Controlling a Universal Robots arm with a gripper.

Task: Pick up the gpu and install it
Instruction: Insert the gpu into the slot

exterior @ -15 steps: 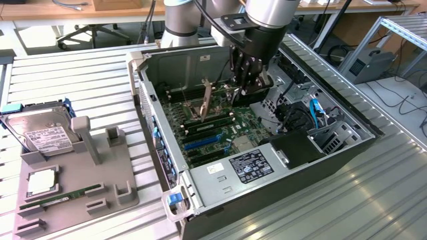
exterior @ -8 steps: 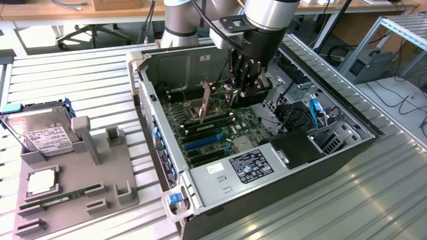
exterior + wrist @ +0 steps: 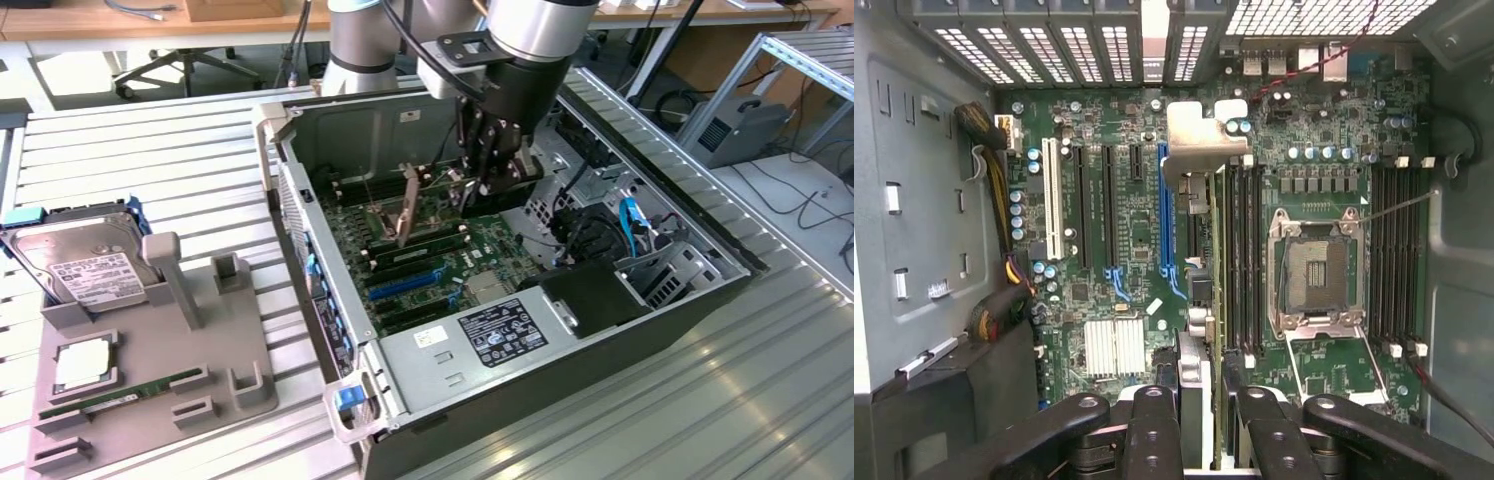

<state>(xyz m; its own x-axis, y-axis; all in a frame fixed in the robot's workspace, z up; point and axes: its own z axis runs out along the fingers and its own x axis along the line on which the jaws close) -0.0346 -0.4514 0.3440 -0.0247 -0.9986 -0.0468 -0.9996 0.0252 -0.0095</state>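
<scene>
While the gripper (image 3: 470,190) hangs inside the open case (image 3: 694,300), its jaws are clamped on the gpu (image 3: 1199,300), the card held edge-on between the fingers (image 3: 1154,430) with its silvery bracket (image 3: 1199,135) at the far end from the wrist

In the wrist view the gpu stands above the motherboard (image 3: 1124,250), running between the blue slot (image 3: 1164,215) and the nearer bank of dark memory slots (image 3: 1239,250); whether its lower edge touches the board I cannot tell. Beyond those slots lies the bare CPU socket (image 3: 1314,270) in its metal frame, with a second bank of slots (image 3: 1394,255) on its other side. A white slot (image 3: 1051,200) and a ribbed heatsink (image 3: 1114,345) sit on the other side of the blue slot

In the exterior view the arm (image 3: 527,50) comes down into the case from above, the gpu (image 3: 400,215) tilted below the gripper, over the green board. A labelled power supply (image 3: 501,330) fills the near end of the case (its sticker faces up), and blue cables (image 3: 630,222) run at the exterior view's right

Well apart from the case, at the exterior view's left, a grey tray (image 3: 147,400) rests on the slatted table (image 3: 174,150). It holds a hard drive (image 3: 80,265) at its far end, a square chip (image 3: 83,365) and, near its front, a thin green RAM stick (image 3: 120,392)
</scene>
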